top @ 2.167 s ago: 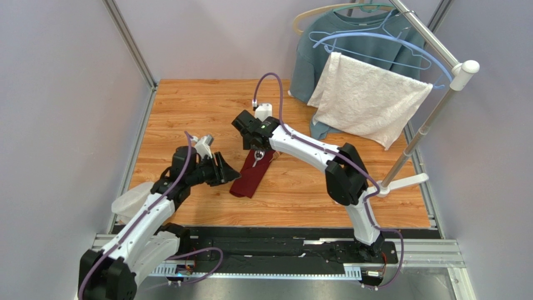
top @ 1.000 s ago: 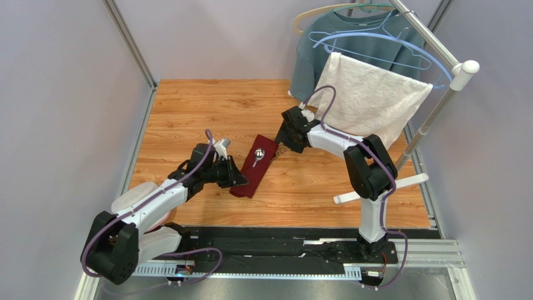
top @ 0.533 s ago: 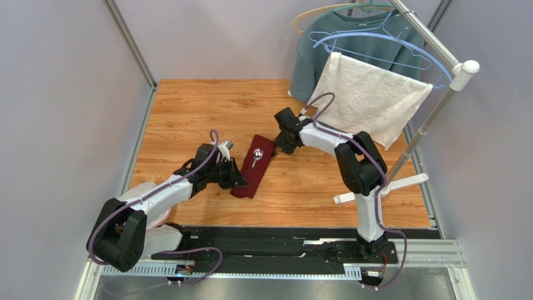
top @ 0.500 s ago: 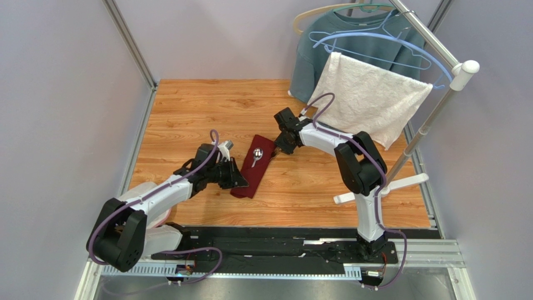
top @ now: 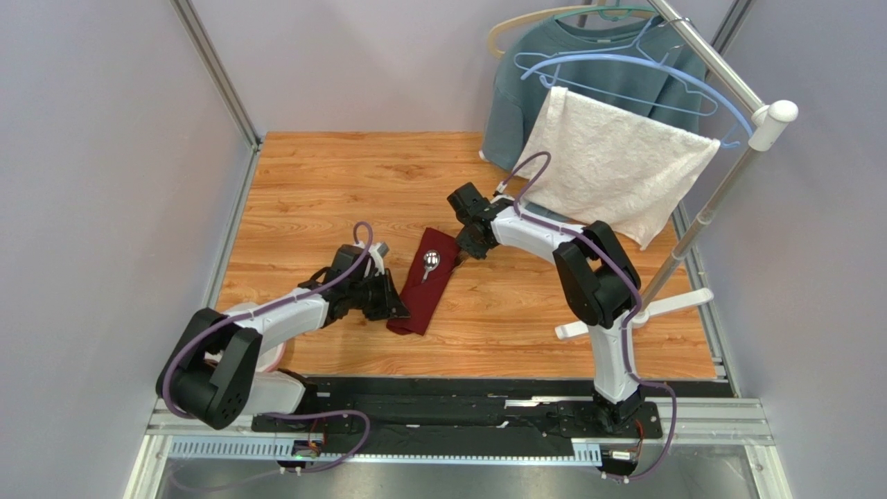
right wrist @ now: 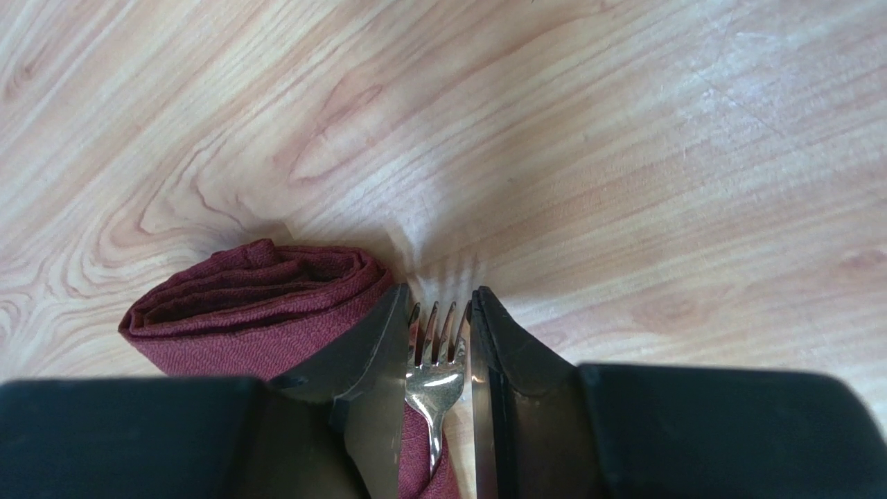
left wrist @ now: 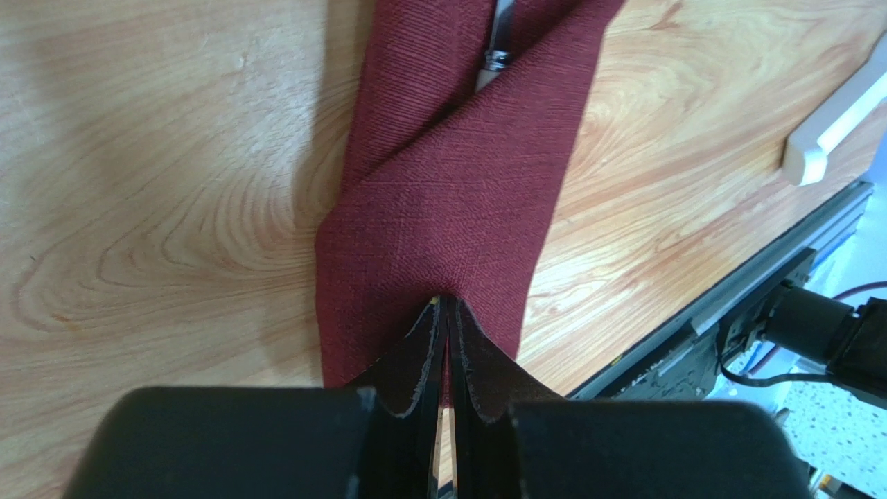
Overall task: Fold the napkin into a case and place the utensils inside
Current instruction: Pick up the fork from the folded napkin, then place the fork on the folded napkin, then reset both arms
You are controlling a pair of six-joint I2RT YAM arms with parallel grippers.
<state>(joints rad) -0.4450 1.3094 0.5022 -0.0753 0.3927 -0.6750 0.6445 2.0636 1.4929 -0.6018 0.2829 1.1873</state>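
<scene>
The napkin [top: 416, 296] lies near the middle of the table [top: 312, 187], already folded into a narrow case that runs from 7 o'clock to 1 o'clock in the overhead view. The spoon [top: 432, 256] sits at the 1 o'clock end, bowl showing and handle tucked under the fold. The left gripper [left wrist: 446, 309] is pinched shut on the cloth at the 7 o'clock end. The right gripper [right wrist: 439, 301] straddles the fork [right wrist: 434, 385] at the 1 o'clock end, fingers just beside the tines; whether they clamp it I cannot tell. Folding looks done and the spoon is in; what remains, I judge, is getting the fork inside
</scene>
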